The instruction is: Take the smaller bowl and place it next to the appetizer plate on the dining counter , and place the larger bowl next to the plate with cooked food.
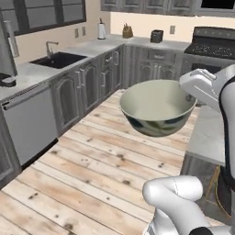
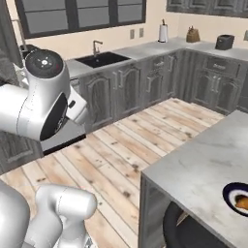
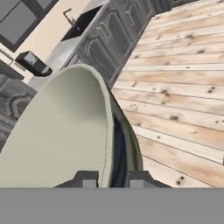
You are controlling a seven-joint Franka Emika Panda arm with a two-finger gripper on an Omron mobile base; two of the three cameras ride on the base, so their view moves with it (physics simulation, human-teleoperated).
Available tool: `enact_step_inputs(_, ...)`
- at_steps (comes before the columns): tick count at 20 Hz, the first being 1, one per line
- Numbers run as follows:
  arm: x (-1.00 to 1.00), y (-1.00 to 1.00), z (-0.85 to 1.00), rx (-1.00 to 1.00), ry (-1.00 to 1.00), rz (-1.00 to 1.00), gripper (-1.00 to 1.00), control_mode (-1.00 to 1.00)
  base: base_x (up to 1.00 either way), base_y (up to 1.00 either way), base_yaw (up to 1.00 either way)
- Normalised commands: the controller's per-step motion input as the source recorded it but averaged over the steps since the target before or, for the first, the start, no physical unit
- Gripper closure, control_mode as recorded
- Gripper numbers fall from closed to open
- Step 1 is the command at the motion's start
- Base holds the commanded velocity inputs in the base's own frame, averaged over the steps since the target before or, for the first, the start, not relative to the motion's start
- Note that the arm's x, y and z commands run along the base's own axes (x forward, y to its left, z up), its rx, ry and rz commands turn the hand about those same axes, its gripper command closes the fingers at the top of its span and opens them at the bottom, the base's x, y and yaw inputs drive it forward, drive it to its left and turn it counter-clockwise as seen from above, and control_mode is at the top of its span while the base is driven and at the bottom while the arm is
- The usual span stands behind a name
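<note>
The larger bowl, cream inside and dark olive outside, hangs in the air over the wooden floor, left of the dining counter. My gripper is shut on its right rim. In the hand view the bowl stands edge-on, with its rim pinched between the two fingertips of my gripper. The appetizer plate, dark-rimmed with an orange-brown piece on it, lies on the dining counter at the far right edge of the right base view. The smaller bowl and the plate with cooked food are out of view.
Grey wall cabinets with a sink run along the left and back. A stove stands at the back right. A dark stool sits under the counter's near edge. Wooden floor lies between cabinets and counter.
</note>
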Motion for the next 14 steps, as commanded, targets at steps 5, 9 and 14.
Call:
enact_step_inputs(5, 0.00, 0.00, 0.00, 0.00, 0.00, 0.00, 1.00, 1.00, -0.59, -0.48, -0.49)
enact_step_inputs(9, 0.00, 0.00, 0.00, 0.00, 0.00, 0.00, 1.00, 1.00, -0.39, -0.64, -0.45)
enact_step_inputs(14, 0.00, 0.00, 0.00, 0.00, 0.00, 0.00, 1.00, 1.00, -0.30, -0.86, -0.39)
